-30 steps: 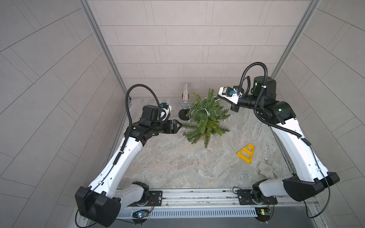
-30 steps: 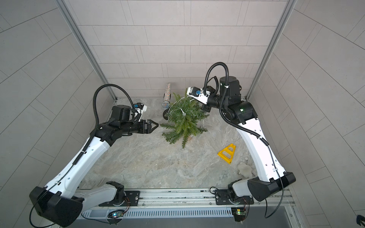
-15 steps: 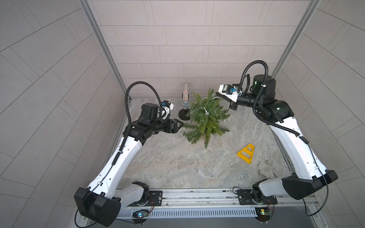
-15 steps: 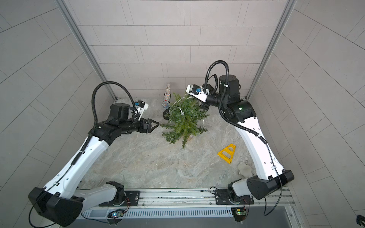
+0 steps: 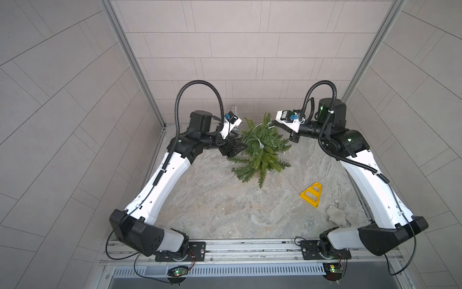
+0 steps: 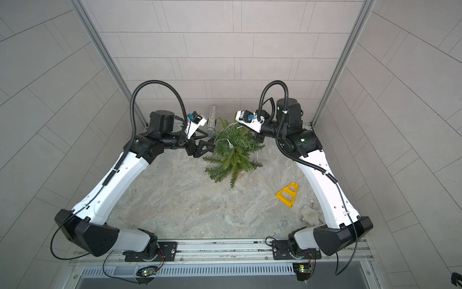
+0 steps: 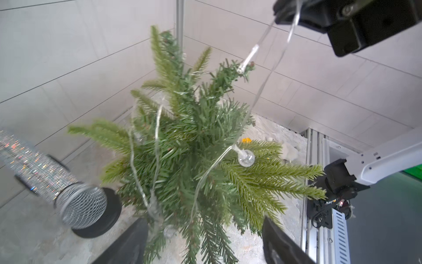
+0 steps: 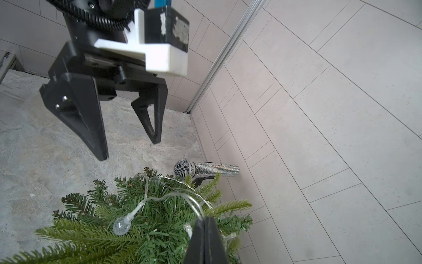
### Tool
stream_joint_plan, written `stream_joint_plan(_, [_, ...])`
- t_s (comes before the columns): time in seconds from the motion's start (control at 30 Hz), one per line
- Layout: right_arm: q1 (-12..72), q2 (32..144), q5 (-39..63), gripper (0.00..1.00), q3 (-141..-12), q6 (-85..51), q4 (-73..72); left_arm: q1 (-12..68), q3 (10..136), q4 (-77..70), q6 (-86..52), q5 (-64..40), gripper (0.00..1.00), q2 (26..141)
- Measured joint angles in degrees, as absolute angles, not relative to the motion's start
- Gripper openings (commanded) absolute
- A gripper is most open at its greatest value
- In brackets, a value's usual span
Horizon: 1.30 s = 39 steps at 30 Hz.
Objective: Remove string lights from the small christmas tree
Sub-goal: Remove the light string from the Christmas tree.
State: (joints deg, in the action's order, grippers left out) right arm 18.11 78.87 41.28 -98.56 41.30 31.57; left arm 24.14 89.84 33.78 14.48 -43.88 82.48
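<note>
**Small christmas tree** (image 5: pixel 260 155): green fir standing at the back of the marbled surface (image 5: pixel 212 200). A glittery microphone (image 8: pixel 205 170) on a black stand is just beside it.

**String lights** (image 7: pixel 246 157): thin silvery wire, mostly on the tree, looped through the upper and middle branches. One clear bulb rests on a branch. Two strands rise from the crown to the right tool.

**Right tool** (image 7: pixel 287 12): clenched on the wire, above and beside the treetop.

**Left tool** (image 8: pixel 129 148): jaws spread, holding nothing, at the tree's flank and close to the needles. In the left wrist view a low strand with a bulb hangs just ahead, between its fingers.

**Step in hand (judged):** take a second hold low on the wire.

**Handling (judged):**
- Close on bare wire, not on a bulb or on needles.
- Draw each loop outward along its branch.
- Lift slowly, because a snagged strand would likely tip the light tree toward the microphone.
</note>
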Motion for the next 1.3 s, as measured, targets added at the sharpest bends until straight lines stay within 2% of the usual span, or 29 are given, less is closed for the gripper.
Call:
stream_joint_plan(0.1, [18.11,78.63,41.3,0.0,-98.43,41.3,31.44,26.17,92.55,34.7,17.61,-43.81,0.83,85.25])
stream_joint_plan(0.2, [18.11,78.35,41.25,0.0,-98.43,41.32,31.4,27.57,95.04,35.38,19.07,-42.72,0.78,87.26])
stream_joint_plan(0.4, [18.11,78.08,41.23,0.0,-98.45,41.06,31.0,28.8,98.76,35.88,20.95,-40.05,0.55,89.84])
stream_joint_plan(0.7, [18.11,78.08,41.3,0.0,-98.54,40.16,30.13,30.15,99.79,36.69,22.17,-38.39,0.56,92.12])
stream_joint_plan(0.77, [18.11,78.08,41.28,0.0,-98.54,40.14,30.09,30.44,99.85,36.93,22.48,-38.15,0.48,92.66])
stream_joint_plan(0.9, [18.11,78.08,41.23,0.0,-98.54,40.01,29.91,30.68,100.18,37.19,22.94,-37.06,0.22,93.06])
stream_joint_plan(0.97, [18.11,78.08,41.17,0.0,-98.54,40.01,29.78,30.68,100.44,37.19,23.07,-36.62,0.14,93.06])
stream_joint_plan(1.17, [18.11,78.08,40.66,0.0,-98.54,40.03,29.78,30.68,100.6,37.39,23.59,-34.74,0.02,92.47])
stream_joint_plan(1.3, [18.11,78.08,40.18,0.0,-98.54,40.01,29.54,30.68,100.57,37.39,23.97,-32.84,0.0,90.78])
